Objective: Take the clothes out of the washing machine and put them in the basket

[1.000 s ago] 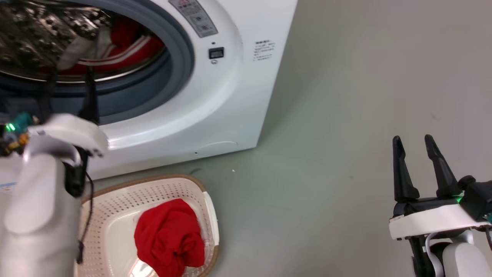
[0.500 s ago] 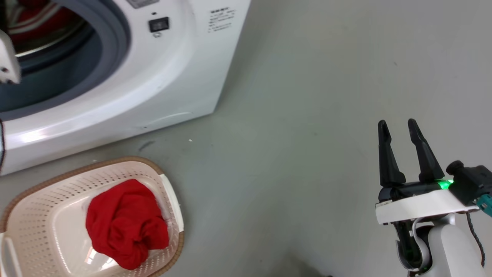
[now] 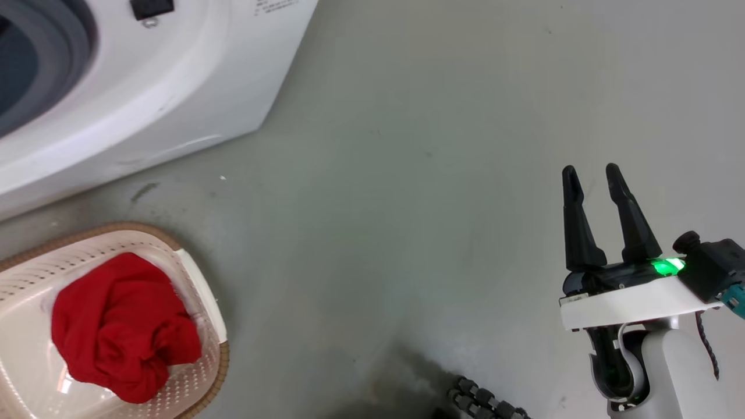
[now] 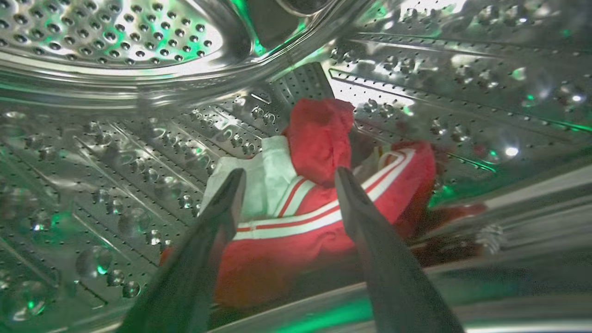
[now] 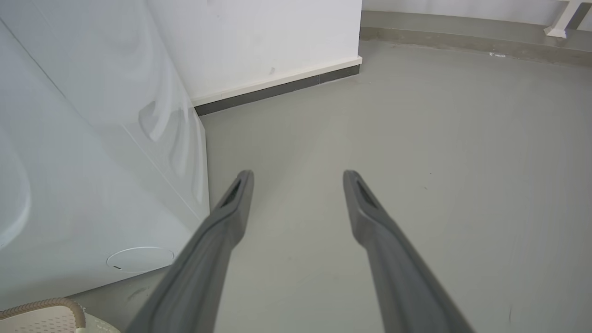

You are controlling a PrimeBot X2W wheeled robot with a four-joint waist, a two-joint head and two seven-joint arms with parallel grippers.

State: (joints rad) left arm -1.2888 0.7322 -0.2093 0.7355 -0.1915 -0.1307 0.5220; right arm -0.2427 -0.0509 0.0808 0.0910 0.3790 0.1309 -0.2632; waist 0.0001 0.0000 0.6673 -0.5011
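A red sports jersey point(image 4: 319, 199) with white-and-red striped trim lies bunched on the floor of the washing machine's steel drum point(image 4: 115, 152). My left gripper point(image 4: 287, 173) is open inside the drum, its fingers framing the jersey just short of it. The white washing machine point(image 3: 145, 87) fills the upper left of the head view. A plain red cloth point(image 3: 116, 326) lies crumpled in the cream basket point(image 3: 201, 302) at the lower left. My right gripper point(image 3: 588, 174) stands open over bare floor at the right, holding nothing.
Grey floor point(image 3: 407, 203) spreads between the washer and my right arm. A dark ribbed cable point(image 3: 483, 401) lies at the bottom edge. In the right wrist view the washer's side panel point(image 5: 92, 162) is at the left, a white wall with dark skirting point(image 5: 277, 88) behind.
The head camera has swung right and down, so the washer and basket slid left in view and the left arm left the picture. The right gripper stays open.
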